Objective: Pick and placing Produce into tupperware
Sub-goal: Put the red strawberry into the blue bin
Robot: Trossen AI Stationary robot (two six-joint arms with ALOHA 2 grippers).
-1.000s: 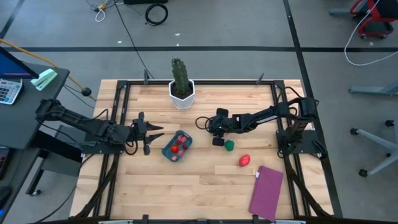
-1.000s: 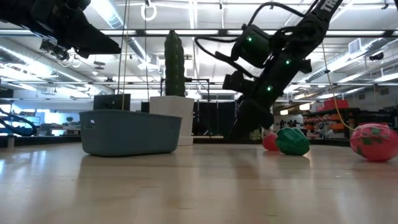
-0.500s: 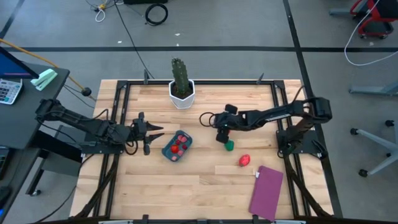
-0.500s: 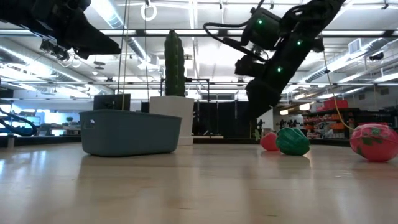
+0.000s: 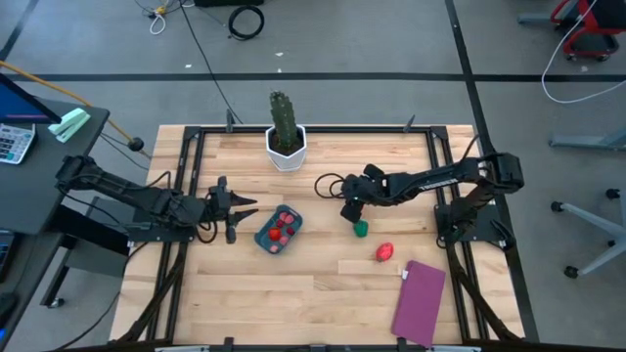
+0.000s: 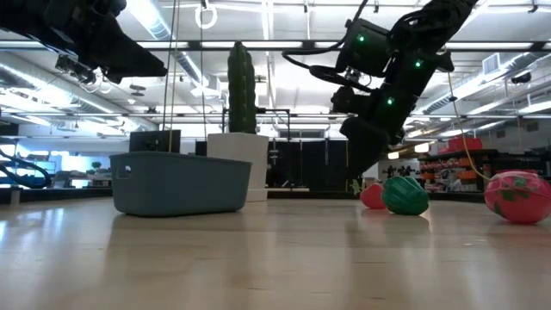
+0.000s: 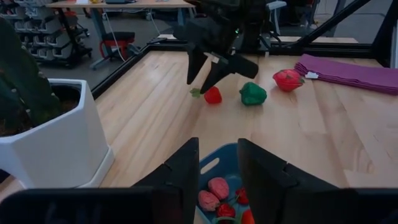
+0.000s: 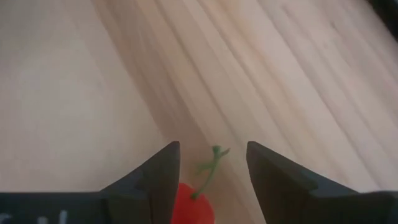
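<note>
1. The right gripper (image 5: 349, 211) hangs over the middle of the table (image 5: 323, 284), just above a small red piece with a green stem (image 7: 212, 94); its fingers (image 8: 163, 174) stand apart with nothing between them, the red piece showing in the gap below.
2. A green piece (image 5: 361, 229) lies just beside that red one, on its right, and a larger red-pink piece (image 5: 384, 252) lies nearer and farther right.
3. The teal tupperware (image 5: 265, 238) sits left of centre and holds several red and pink pieces (image 5: 281, 227).
4. The left gripper (image 5: 238, 213) waits just left of the tupperware, fingers partly apart and empty.
5. A cactus in a white pot (image 5: 285, 132) stands at the far edge; a purple rectangle (image 5: 419, 302) lies at the near right.
</note>
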